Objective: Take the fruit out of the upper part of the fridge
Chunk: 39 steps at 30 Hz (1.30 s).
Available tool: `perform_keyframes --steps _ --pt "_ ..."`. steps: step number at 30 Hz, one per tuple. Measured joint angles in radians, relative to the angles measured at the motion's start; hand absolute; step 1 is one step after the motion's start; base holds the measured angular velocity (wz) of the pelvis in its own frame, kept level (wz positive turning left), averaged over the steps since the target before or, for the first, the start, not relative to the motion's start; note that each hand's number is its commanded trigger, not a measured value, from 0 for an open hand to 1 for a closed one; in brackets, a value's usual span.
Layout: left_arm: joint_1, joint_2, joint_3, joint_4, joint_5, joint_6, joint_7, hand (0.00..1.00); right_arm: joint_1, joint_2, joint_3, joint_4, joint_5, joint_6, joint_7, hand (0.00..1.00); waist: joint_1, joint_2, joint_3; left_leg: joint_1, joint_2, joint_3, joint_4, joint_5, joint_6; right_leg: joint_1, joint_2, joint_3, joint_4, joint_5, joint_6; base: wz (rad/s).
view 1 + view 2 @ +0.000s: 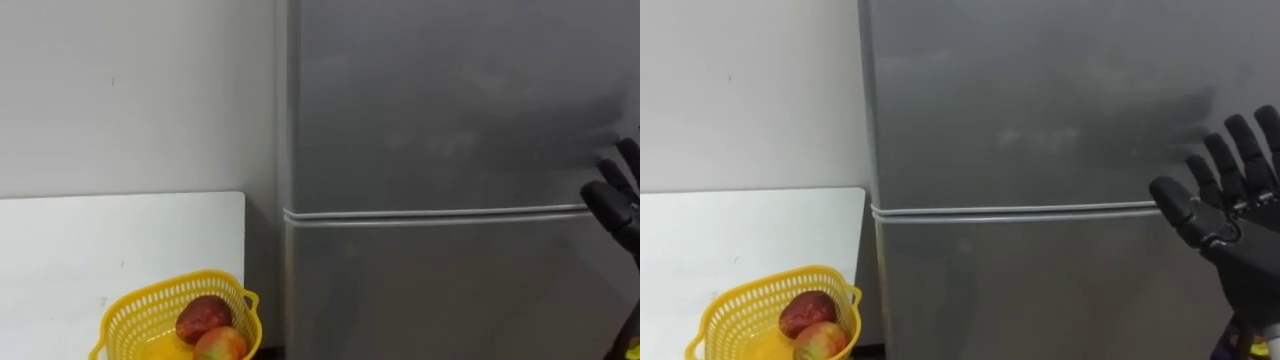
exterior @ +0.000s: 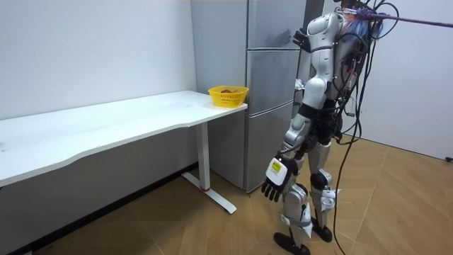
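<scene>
The grey three-door fridge stands right in front of me, and all of its doors are closed. A seam divides the upper door from the middle one. My right hand is raised before the right part of the fridge at seam height, open with its fingers straight and spread, holding nothing. Whether it touches the door I cannot tell. In the room view that hand is up by the upper door. My left hand hangs at my side with relaxed fingers and is empty.
A white table meets the fridge's left side, against a white wall. On its near corner stands a yellow basket with a red fruit and a red-yellow fruit. The floor is wooden.
</scene>
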Motion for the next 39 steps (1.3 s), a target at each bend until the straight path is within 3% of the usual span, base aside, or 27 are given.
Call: perform_keyframes --steps 8,16,18,21,30,39 --pt "0.001 -0.003 -0.001 -0.040 0.007 0.004 0.045 0.00 0.021 0.008 -0.030 0.016 -0.290 -0.001 -0.252 0.00 -0.019 0.023 0.0012 -0.006 -0.003 0.006 0.000 0.000 0.000 -0.008 0.002 0.005 0.000 0.000 0.000 -0.01" --pt "0.004 0.004 -0.011 -0.040 0.005 0.039 0.048 0.00 0.084 0.017 -0.002 0.240 -0.461 0.003 -0.430 0.00 -0.021 0.015 0.0020 0.007 -0.003 0.012 -0.011 0.001 -0.001 -0.002 0.002 0.015 -0.003 0.000 0.000 -0.02" --pt "0.001 0.003 -0.032 -0.041 0.002 0.050 0.054 0.00 0.120 0.039 0.015 0.313 -0.521 0.026 -0.458 0.00 -0.022 0.012 0.0016 0.006 -0.004 0.013 -0.011 0.001 -0.001 -0.003 0.001 0.015 -0.003 0.000 0.000 0.00" --pt "-0.013 0.002 -0.040 -0.052 -0.001 0.063 0.053 0.00 0.158 0.074 0.032 0.359 -0.579 0.045 -0.468 0.00 -0.022 0.011 0.0009 -0.001 -0.003 0.013 -0.009 0.001 -0.001 -0.009 0.002 0.017 -0.012 0.000 0.000 -0.02" --pt "-0.026 0.002 -0.041 -0.063 -0.001 0.064 0.041 0.00 0.161 0.082 0.125 0.814 -0.731 0.059 -0.419 0.00 0.006 0.014 -0.0025 0.006 -0.004 0.015 -0.014 0.001 -0.001 -0.003 0.002 0.024 -0.012 0.003 0.002 -0.01" --pt "-0.010 0.003 -0.042 -0.069 0.018 0.066 0.017 0.00 0.177 0.097 0.184 1.003 -0.863 0.075 -0.325 0.00 0.012 0.026 -0.0015 0.020 -0.009 0.009 -0.026 0.001 -0.001 0.015 0.000 0.016 -0.016 0.000 0.005 0.01"
